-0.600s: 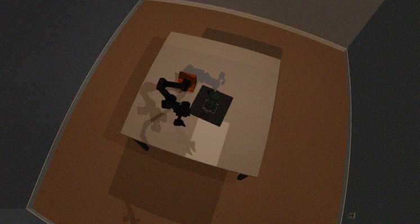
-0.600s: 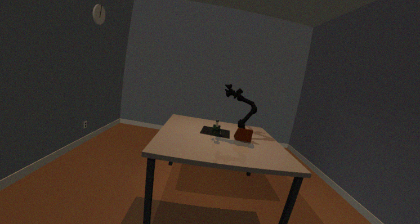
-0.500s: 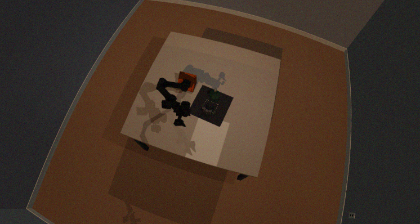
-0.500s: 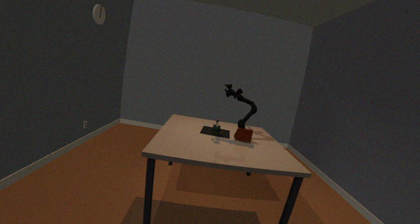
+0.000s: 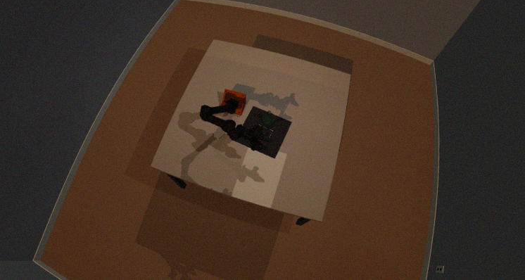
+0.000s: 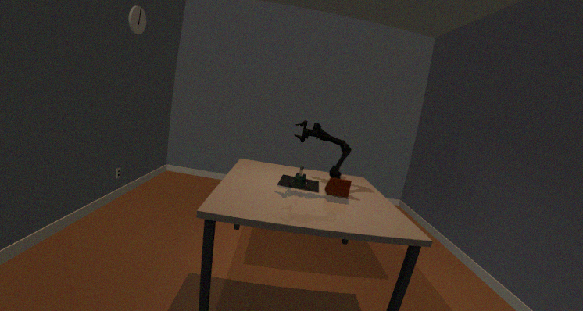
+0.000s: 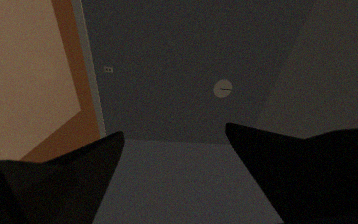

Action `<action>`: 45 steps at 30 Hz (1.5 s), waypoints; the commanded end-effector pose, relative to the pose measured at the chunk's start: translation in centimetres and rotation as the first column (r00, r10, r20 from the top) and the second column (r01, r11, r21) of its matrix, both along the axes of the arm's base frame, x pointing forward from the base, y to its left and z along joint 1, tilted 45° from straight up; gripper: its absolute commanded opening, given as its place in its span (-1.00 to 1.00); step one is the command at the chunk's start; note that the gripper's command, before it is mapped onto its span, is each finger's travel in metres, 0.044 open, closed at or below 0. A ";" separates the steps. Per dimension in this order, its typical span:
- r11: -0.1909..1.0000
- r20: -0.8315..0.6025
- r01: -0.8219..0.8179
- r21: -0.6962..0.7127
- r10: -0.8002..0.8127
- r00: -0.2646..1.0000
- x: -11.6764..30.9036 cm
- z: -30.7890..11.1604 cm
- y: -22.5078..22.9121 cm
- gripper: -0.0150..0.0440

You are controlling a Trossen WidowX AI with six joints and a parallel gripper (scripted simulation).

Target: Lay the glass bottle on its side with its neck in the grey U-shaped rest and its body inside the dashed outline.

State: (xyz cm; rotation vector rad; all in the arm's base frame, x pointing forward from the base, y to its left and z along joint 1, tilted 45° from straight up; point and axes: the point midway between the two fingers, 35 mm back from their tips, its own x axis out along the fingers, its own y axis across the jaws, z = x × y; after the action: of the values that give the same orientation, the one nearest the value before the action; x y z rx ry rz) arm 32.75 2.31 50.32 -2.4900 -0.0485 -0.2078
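Wall clock: at the left of my exterior view (image 6: 137, 19) and right of centre in my wrist view (image 7: 223, 88); my top view leaves it out.
Table: its corner fills the left of my wrist view, which shows me no bottle; the top and exterior views give me the whole tabletop (image 5: 312, 94) (image 6: 318, 215) (image 7: 20, 70).
Dashed outline: my top view picks out part of it (image 5: 272, 132) on the dark mat (image 5: 275, 151) (image 6: 285, 182), partly covered by my arm.
Gripper: I have its fingers spread wide (image 5: 264, 138) (image 6: 296, 130) (image 7: 175, 130), nothing between them, raised over the table and touching nothing.
Glass bottle: I see it green and apparently upright on the mat (image 5: 268, 119) (image 6: 300, 178), well below my gripper in the exterior view and off to its side from above.
Grey rest: too dark for me to make out.
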 end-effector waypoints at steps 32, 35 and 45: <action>0.623 -0.767 0.763 -0.172 -0.571 0.293 -6.2 -40.8 11.9 1.00; 0.508 -0.803 0.814 -0.281 -0.589 0.090 -5.3 -41.9 10.6 1.00; 0.476 -0.808 0.823 -0.310 -0.588 0.035 -5.2 -42.0 10.1 1.00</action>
State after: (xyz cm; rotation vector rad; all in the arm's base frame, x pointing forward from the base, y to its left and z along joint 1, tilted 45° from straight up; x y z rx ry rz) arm 27.44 12.41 8.16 -1.8090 1.6339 0.6422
